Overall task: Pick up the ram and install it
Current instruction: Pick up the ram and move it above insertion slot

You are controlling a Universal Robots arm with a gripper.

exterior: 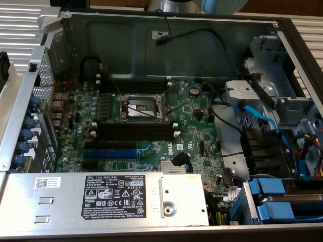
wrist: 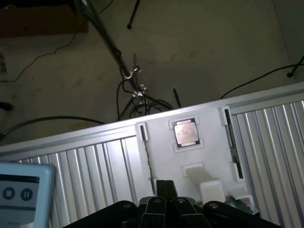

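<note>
In the wrist view my gripper [wrist: 164, 186] is shut with nothing between its dark fingers. It hangs over a white holder [wrist: 209, 142] that rests on a ribbed metal surface. A thin dark strip [wrist: 147, 161] runs edge-on along one side of the holder and looks like the ram. In the exterior view the open computer case shows the green motherboard [exterior: 197, 126] with two long black slots [exterior: 133, 132] with white end clips, both with nothing in them, just below the processor socket [exterior: 139, 107].
A processor chip [wrist: 185, 133] sits in the white holder. A white device with a screen [wrist: 21, 194] lies on the ribbed surface. In the case are a blue expansion slot [exterior: 111, 153], the labelled power supply [exterior: 116, 197], black cables [exterior: 202, 38] and blue drive brackets [exterior: 275, 194].
</note>
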